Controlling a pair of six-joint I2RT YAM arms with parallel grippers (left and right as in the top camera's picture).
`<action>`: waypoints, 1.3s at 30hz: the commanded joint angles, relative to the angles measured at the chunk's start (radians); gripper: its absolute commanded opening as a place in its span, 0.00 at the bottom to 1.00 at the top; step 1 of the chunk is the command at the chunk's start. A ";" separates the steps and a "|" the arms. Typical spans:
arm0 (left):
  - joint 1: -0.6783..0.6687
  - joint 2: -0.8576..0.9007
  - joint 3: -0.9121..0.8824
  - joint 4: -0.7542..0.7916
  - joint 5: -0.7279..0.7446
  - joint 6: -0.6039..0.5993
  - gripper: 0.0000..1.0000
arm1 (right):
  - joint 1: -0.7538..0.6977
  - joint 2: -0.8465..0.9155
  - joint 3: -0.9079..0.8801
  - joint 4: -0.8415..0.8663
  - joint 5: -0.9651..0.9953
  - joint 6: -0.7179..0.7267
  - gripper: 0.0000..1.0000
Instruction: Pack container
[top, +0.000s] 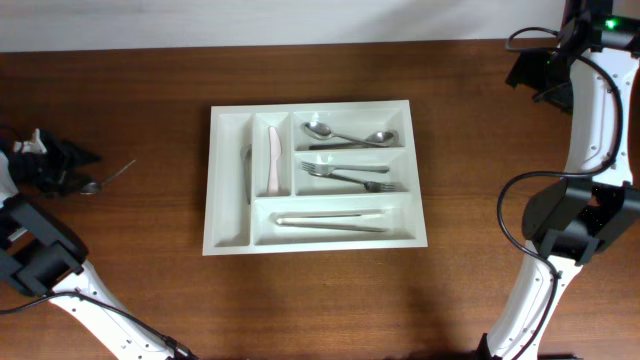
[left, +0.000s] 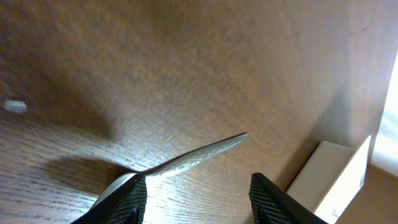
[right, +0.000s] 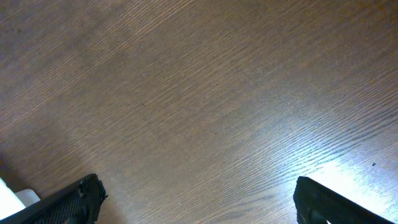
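The left pincer (left: 199, 202) is held low over the table with its jaws partly parted, and nothing is seen clamped between them. The bowl of a slim silver metal spoon (left: 199, 155) is met only at one finger (left: 127, 202), while the handle is angled away across the gap. Whether the bowl is touched by that finger cannot be told.

If the jaws are shut from here, the spoon is judged likely to be caught at its rounded bowl or pushed aside. A thin, smooth piece gripped off-centre could be swivelled or dropped while it is carried. The dark brown wooden table (top: 130, 90) is hard, so the fingertips could be scraped on it if the descent is overdone.

The large white rectangular plastic cutlery tray (top: 212, 180) is set at the middle of the table, well apart from the spoon and to its right. Two spoons (top: 320, 129) are laid in its upper long compartment, and a tilted release there could leave the handle propped on a divider.

The right pincer (right: 199, 208) is spread wide over bare wood, with nothing held.
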 joint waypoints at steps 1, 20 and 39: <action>0.016 -0.013 0.071 -0.010 0.027 0.013 0.56 | 0.005 -0.026 0.000 0.000 0.002 0.005 0.99; 0.082 -0.013 0.082 -0.153 -0.135 0.073 0.56 | 0.005 -0.026 0.000 0.000 0.002 0.005 0.99; 0.021 -0.013 -0.048 -0.046 -0.125 0.072 0.55 | 0.005 -0.026 0.000 0.000 0.002 0.005 0.99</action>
